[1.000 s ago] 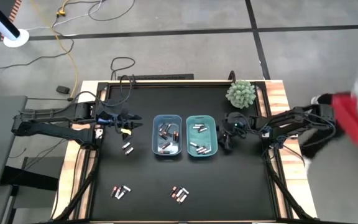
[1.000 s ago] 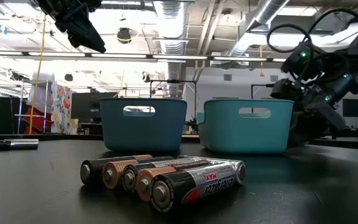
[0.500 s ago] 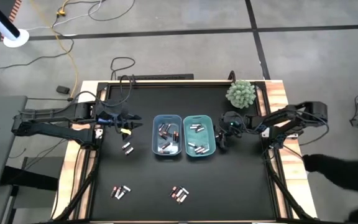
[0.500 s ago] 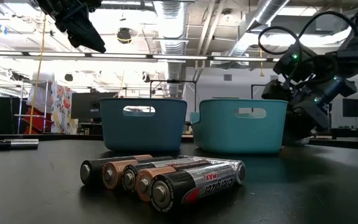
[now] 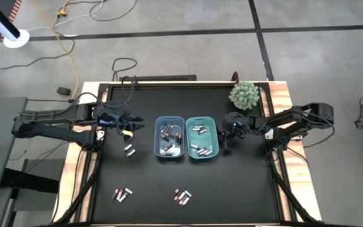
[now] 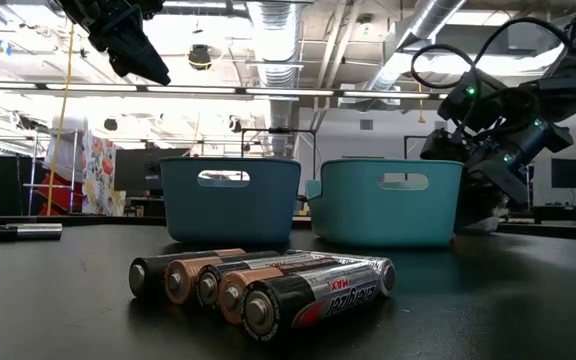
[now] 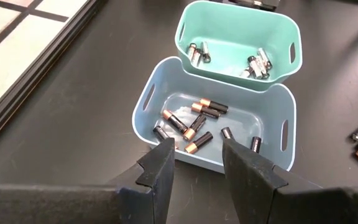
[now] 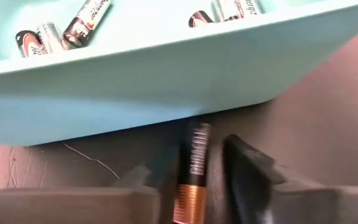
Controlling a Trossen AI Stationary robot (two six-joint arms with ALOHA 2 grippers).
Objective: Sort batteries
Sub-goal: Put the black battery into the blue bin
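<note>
Several batteries lie in the blue bin (image 5: pixel 169 118) and in the teal bin (image 5: pixel 201 118), which stand side by side, touching. Loose groups of batteries lie on the table (image 5: pixel 129 149) (image 5: pixel 122 193) (image 5: pixel 181 197) (image 6: pixel 268 285). My right gripper (image 5: pixel 227 145) is low at the teal bin's right wall, open around one dark battery with a copper end (image 8: pixel 192 163). My left gripper (image 5: pixel 137 123) hovers open, left of the blue bin and above the table, with nothing between its fingers (image 7: pixel 197 152). My right gripper has the battery's long sides (image 8: pixel 190 186) between its two fingers, near the copper end. The fingers lie along the battery and come slanting down from the table's right side. The battery's far end (image 8: pixel 199 132) points at the foot of the teal bin's wall, at table level.
A green potted plant (image 5: pixel 244 94) stands at the far edge, behind the right gripper. Cables lie along the table's far left corner (image 5: pixel 126 85). A single battery lies far off at the left in the low view (image 6: pixel 30 231).
My right gripper has gone a little toward the table's left edge, and the teal bin has slid left with it until it meets the blue bin. A person at the right edge of the high view has gone out of the picture.
</note>
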